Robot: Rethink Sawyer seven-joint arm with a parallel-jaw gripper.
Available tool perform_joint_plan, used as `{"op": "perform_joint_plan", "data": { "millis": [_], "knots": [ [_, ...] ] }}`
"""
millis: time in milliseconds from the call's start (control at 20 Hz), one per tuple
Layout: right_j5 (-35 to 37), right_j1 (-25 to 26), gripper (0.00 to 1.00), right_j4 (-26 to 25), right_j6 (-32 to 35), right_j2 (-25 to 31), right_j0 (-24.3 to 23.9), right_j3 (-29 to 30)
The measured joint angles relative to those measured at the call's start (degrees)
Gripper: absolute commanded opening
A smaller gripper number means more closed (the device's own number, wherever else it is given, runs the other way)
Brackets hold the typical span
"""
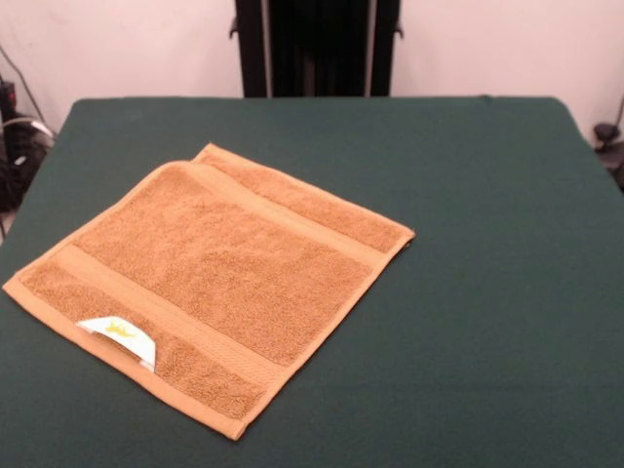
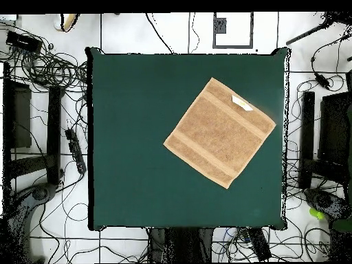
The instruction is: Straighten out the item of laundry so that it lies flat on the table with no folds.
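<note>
The square orange-tan terry towel is lying closest to me, spread open on the big rectangular table with the dark green felt-like top, turned like a diamond and sitting toward the left half of the front view. Its near corner is reaching almost to the table's front edge. A small white tag is showing along the near left hem, and 2 flat woven bands are running across the pile, 1 near the tag side and 1 toward the far side. Along the far edge a narrow strip is lying unfolded. The rest of the green top is lying bare around it. Beyond the table, a black upright post is standing against a pale wall. From above, tangled black cables are trailing over the white tiled floor on all sides. The gripper is not showing in either view, so I cannot tell how its jaws are standing.
</note>
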Motion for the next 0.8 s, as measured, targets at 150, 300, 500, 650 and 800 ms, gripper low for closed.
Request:
{"op": "perform_joint_plan", "data": {
  "millis": [150, 300, 500, 650, 800],
  "knots": [
    [-1.0, 0.0, 0.0, 0.0, 0.0, 0.0, 0.0, 0.4],
    [-1.5, 0.0, 0.0, 0.0, 0.0, 0.0, 0.0, 0.6],
    [-1.5, 0.0, 0.0, 0.0, 0.0, 0.0, 0.0, 0.6],
    [-1.5, 0.0, 0.0, 0.0, 0.0, 0.0, 0.0, 0.6],
    [-1.5, 0.0, 0.0, 0.0, 0.0, 0.0, 0.0, 1.1]
  ]
}}
